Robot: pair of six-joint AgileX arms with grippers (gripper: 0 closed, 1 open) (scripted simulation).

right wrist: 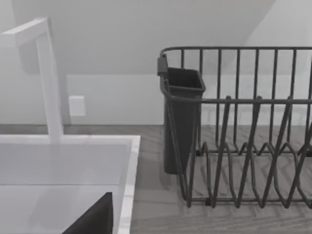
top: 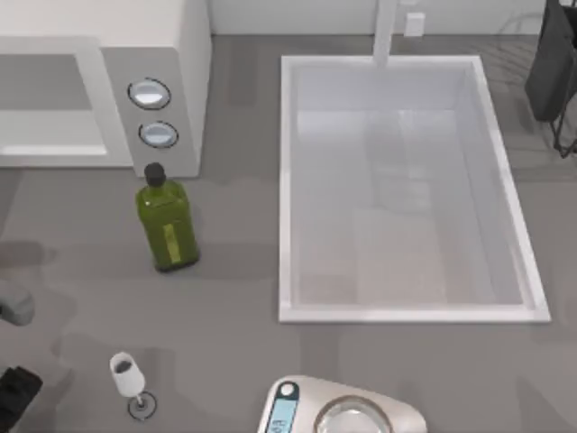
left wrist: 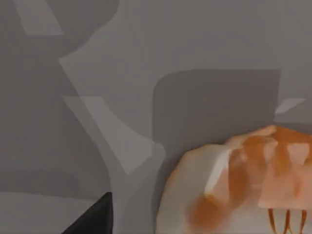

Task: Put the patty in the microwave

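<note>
The microwave (top: pixel 99 86) stands at the table's far left, white with a grey window and two round silver knobs (top: pixel 150 93). In the left wrist view a rounded orange-brown lump with a pale edge (left wrist: pixel 234 185) lies on the grey table, close to a dark part of my left gripper (left wrist: pixel 95 217). I cannot tell whether this lump is the patty. My left arm (top: pixel 16 392) sits at the top view's lower left edge. In the right wrist view a dark part of my right gripper (right wrist: pixel 95 217) hangs over the sink's corner, facing the dish rack.
A green bottle (top: pixel 167 221) stands in front of the microwave. A small wine glass (top: pixel 128 377) is near the front left. A scale (top: pixel 338 410) sits at the front edge. The white sink (top: pixel 287 180) fills the right half, with a dark dish rack (right wrist: pixel 243 126) to the right of it.
</note>
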